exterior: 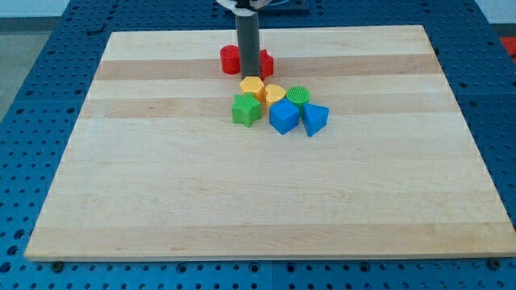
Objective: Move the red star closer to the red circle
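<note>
Blocks all bunch in upper centre of frame. The tip [247, 75] sits between red circle [230, 59] on its left and red star [264, 62] on its right, no gap visible on either side. Directly below: yellow hexagon block [251, 86], yellow block [274, 93], green round block [297, 96], green star [247, 109], blue cube [283, 116], blue wedge-like block [314, 118], packed touching. Wooden board [161, 201] is open to left, right and bottom of frame.

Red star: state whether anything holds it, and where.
Nothing holds it. My tip stands between the red circle and the red star, hiding part of the star.
</note>
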`<action>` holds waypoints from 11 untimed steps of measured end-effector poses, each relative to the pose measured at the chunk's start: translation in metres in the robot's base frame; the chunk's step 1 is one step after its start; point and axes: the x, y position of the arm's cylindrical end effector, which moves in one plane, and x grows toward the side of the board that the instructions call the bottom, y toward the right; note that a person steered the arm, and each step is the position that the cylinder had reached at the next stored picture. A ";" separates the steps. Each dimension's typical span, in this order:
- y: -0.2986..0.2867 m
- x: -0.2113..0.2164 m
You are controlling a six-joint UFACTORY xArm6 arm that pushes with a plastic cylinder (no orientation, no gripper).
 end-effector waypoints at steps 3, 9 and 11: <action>0.013 -0.014; 0.037 -0.052; 0.044 -0.052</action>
